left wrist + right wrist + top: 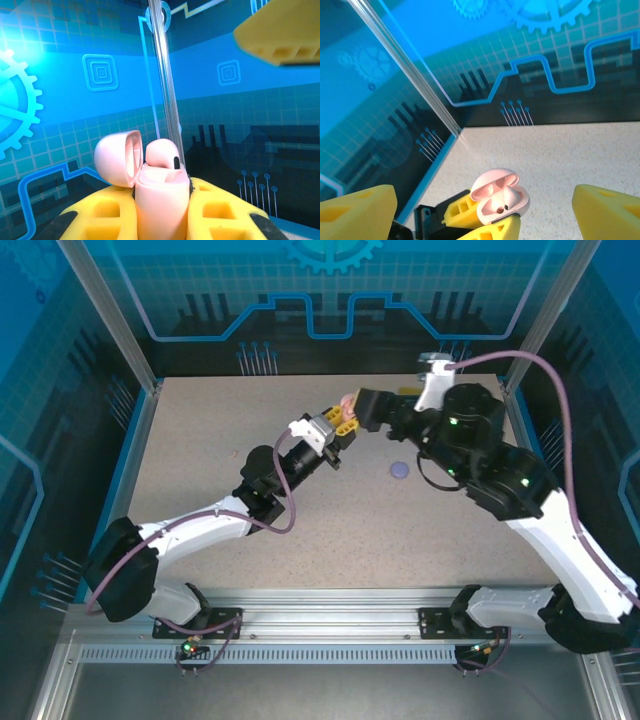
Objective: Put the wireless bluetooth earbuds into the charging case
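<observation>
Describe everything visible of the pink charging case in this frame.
The pink charging case is a glossy, rounded, plastic-looking shell. Its hinged lid stands open, swung to one side. One pale earbud with a dark spot sits in the body. The case is clamped at both sides by the yellow jaws of the left gripper; nothing else touches it.

Pale pink charging case (159, 200), upright, clamped by its lower body between the yellow jaws of the left gripper (341, 426), with its domed lid (117, 159) hinged open to one side. One pale pinkish-white earbud (162, 154) sits in the case, its rounded head and dark tip above the rim. The case lies beyond the wide-spread jaws of the right gripper (487, 207), touching neither.
</observation>
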Controlling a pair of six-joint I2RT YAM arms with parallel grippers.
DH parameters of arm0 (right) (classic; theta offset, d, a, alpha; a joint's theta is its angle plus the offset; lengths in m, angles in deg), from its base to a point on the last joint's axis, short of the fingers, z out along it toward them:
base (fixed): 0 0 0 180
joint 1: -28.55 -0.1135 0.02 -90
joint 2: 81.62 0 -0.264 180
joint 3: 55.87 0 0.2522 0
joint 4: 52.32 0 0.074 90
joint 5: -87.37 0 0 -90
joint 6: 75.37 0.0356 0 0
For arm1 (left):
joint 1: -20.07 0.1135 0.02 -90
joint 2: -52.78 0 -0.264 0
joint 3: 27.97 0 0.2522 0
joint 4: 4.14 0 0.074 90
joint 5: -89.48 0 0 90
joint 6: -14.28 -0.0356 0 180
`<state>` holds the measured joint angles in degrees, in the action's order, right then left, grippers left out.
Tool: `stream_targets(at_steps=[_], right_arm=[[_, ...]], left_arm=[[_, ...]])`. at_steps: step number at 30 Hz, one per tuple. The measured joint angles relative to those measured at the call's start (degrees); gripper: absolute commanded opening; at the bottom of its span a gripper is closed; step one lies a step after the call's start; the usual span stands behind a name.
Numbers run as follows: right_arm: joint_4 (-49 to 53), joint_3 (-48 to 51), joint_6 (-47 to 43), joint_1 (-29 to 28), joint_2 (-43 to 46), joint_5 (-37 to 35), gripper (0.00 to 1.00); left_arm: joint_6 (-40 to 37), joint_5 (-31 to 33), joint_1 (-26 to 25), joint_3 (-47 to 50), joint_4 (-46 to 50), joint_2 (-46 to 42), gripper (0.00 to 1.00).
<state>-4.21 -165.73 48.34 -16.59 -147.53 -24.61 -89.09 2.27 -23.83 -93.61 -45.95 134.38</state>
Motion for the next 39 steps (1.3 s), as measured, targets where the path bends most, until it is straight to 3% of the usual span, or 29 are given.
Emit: stream_targets(at_steps=[7, 14, 27, 39], right_arm=[[0.0, 2.8, 1.8, 5.7, 4.4, 0.1, 0.93], [2.1, 10.4, 5.1, 10.8, 2.6, 2.1, 0.92], [7.7, 10.4, 5.2, 11.1, -1.2, 5.0, 0.86], [9.9, 2.8, 2.0, 5.1, -4.3, 10.4, 0.65]], left_arm=[[0.0, 0.0, 0.0, 0.1, 0.0, 0.0, 0.00], [2.5, -0.5, 2.2, 3.1, 0.0, -1.6, 0.00], [12.7, -15.3, 11.3, 11.2, -0.3, -12.4, 0.00], [21.0, -28.2, 16.0, 12.3, -0.5, -14.7, 0.00]])
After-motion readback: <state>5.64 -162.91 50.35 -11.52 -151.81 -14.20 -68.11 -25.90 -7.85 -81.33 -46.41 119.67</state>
